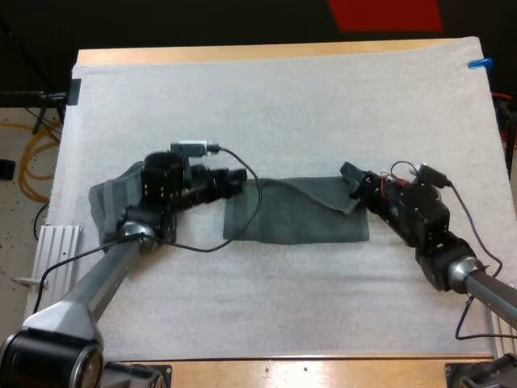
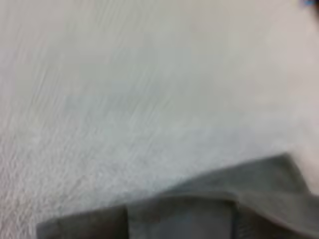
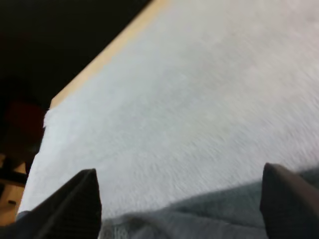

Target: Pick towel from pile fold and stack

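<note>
Grey-green flat towel (image 1: 295, 217); right claw (image 1: 350, 179) spread at its corner; left claw (image 1: 239, 177) unclear, near crumpled towel (image 1: 105, 202)

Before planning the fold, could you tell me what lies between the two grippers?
In the high view, a flattened grey-green towel lies on the mat between the left gripper and the right gripper.
</note>
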Controlling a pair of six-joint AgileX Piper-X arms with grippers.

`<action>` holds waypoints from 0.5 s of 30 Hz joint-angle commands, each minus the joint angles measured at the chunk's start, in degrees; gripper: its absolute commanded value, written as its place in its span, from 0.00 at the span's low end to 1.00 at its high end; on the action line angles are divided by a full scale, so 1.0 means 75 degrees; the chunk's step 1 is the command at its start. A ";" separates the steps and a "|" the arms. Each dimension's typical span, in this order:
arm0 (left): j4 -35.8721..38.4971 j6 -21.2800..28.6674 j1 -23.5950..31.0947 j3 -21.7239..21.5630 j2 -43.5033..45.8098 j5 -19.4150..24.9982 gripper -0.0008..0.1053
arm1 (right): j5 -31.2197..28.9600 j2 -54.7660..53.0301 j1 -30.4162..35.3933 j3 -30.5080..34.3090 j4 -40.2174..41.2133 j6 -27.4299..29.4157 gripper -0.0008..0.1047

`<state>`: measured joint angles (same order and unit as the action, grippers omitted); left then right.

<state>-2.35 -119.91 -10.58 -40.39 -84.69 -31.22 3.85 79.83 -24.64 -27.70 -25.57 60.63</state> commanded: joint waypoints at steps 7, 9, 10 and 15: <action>0.2512 0.2247 -0.0009 -0.1066 0.1720 0.0673 0.60 | -0.0197 -0.1167 0.0062 -0.0935 0.2584 0.1928 0.63; 0.3258 0.2761 -0.0009 -0.1245 0.2272 0.1075 0.60 | -0.0491 -0.1552 0.0062 -0.1225 0.3480 0.2367 0.63; 0.3589 0.2938 -0.0009 -0.1308 0.2562 0.1226 0.60 | -0.0631 -0.1745 0.0062 -0.1374 0.4004 0.2560 0.63; 0.4521 0.3053 -0.0009 -0.1344 0.3975 0.1510 0.60 | -0.0677 -0.2526 0.0062 -0.2070 0.6306 0.2929 0.63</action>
<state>29.86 -97.49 -10.58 -50.07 -56.05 -20.78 -0.91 61.61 -24.64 -42.37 16.38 81.49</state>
